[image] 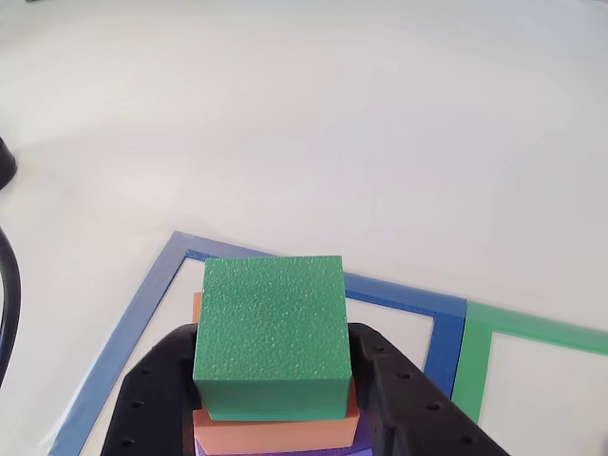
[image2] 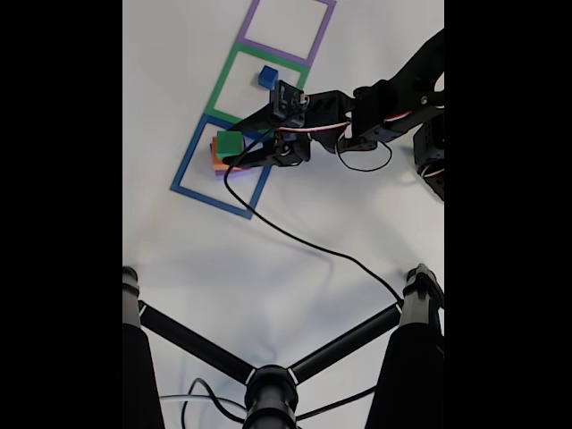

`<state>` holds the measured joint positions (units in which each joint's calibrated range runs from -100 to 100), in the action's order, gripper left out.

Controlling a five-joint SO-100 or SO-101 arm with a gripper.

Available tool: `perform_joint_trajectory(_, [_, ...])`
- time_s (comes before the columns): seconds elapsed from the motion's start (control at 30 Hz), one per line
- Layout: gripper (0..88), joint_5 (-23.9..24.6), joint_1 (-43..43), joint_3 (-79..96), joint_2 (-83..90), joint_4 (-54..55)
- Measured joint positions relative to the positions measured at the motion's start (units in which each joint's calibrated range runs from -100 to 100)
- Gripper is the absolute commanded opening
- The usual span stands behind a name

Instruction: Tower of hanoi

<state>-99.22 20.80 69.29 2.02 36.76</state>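
Note:
The green block (image: 271,323) sits on top of the orange block (image: 275,432), with a sliver of the purple slab (image: 285,450) under both. This stack stands inside the blue tape square (image2: 188,170). My gripper (image: 275,332) has its black fingers (image: 157,380) pressed against the left and right sides of the green block, shut on it. In the fixed view the arm reaches in from the right, and the gripper (image2: 234,145) is at the green block (image2: 230,141). The small blue cube (image2: 266,78) rests alone in the green tape square (image2: 223,85).
A purple tape square (image2: 246,27) lies past the green one. A black cable (image2: 304,241) trails from the arm across the white table toward a black three-legged stand (image2: 268,389) at the bottom. The arm's base (image2: 429,152) is at the right edge.

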Motion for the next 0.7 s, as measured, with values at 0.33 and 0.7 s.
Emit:
perform_joint_trajectory(0.33, [22.5,0.00,0.00,-0.09,-0.25,0.55])
perform_joint_trajectory(0.7, [11.8,-0.59,-1.17,-7.74,19.14,-26.36])
